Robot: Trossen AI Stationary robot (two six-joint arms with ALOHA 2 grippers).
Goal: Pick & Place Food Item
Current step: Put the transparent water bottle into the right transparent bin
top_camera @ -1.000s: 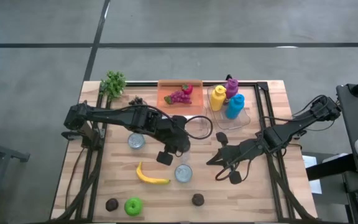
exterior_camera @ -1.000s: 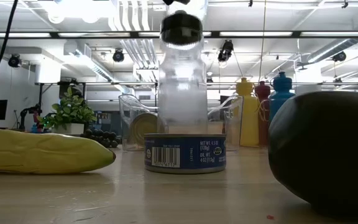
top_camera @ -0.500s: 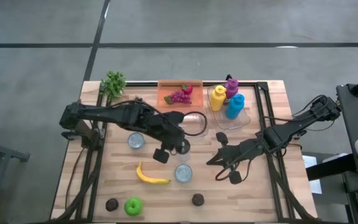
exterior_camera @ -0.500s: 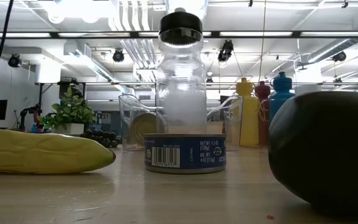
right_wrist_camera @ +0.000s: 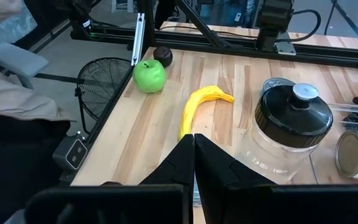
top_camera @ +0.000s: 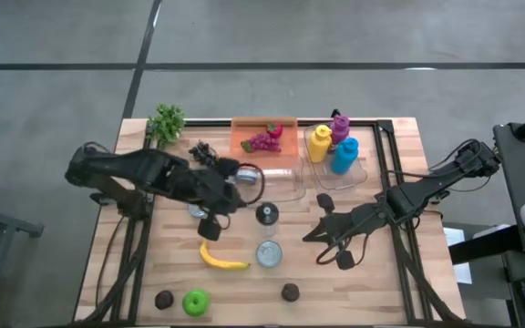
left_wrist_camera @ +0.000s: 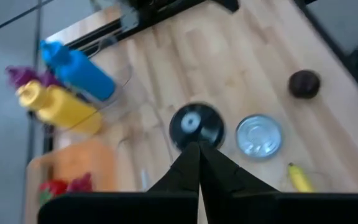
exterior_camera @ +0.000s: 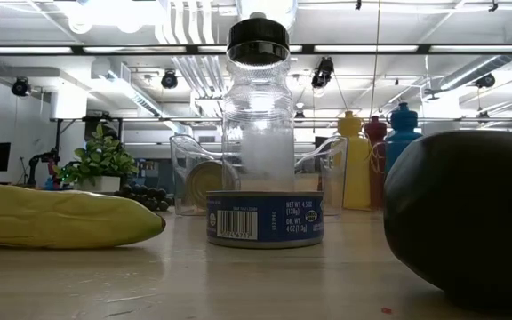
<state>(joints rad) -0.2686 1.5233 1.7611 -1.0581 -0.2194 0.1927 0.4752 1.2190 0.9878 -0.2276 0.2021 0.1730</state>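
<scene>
The clear jar with black lid (top_camera: 266,215) stands free mid-surface, probably light, stiff and slippery, best gripped below the lid; both left pincer (top_camera: 213,224) and right pincer (top_camera: 328,246) are clenched empty.

A wooden table (top_camera: 399,282) carries a banana (top_camera: 219,258), apple (top_camera: 194,302), tins and bottles.

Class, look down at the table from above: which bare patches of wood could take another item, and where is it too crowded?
Free: the wood between the apple and the dark fruit at the near edge, and the left strip below the plant. Crowded: the far edge, with the orange tray and bottles, and the middle around the jar, cans and banana.
</scene>
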